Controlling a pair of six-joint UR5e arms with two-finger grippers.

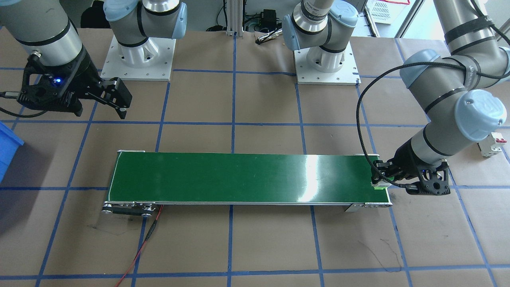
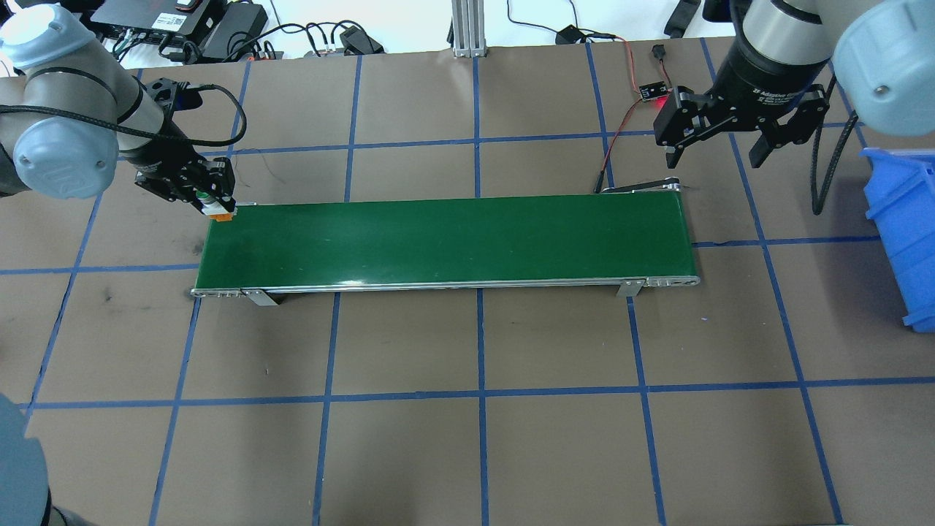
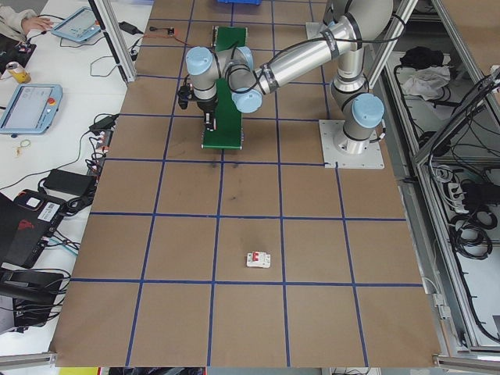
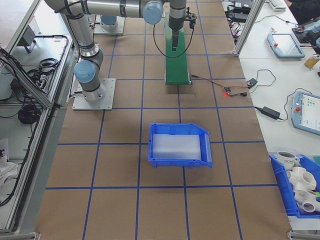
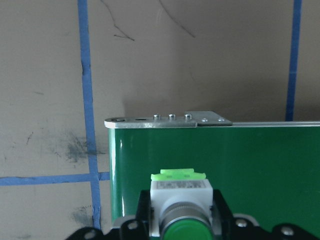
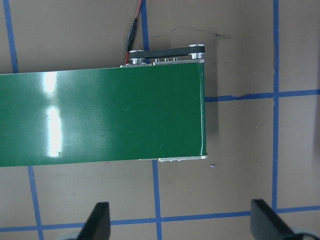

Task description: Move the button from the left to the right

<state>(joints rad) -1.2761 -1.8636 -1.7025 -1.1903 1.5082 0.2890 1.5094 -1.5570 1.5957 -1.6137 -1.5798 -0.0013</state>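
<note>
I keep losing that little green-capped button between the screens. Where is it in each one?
Front-facing: button, right end of the green belt, in the left gripper.
Overhead, belt's left end.
Left side: too small to make out.
Right side: hidden.
Left wrist, bottom centre.
Right wrist: absent.
Shared landmark: the belt.

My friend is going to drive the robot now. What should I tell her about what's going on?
Left gripper: shut on the button, holding it at the left end of the green conveyor belt. Whether it touches the belt yet is hard to tell.
Right gripper: open, holding nothing, hanging past the belt's right end.
Done: the button is picked up and brought to the belt.
Left: let go of it on the belt, get it to the right end, and have the right gripper take it. The blue bin sits on the right, probably where it goes.
</note>
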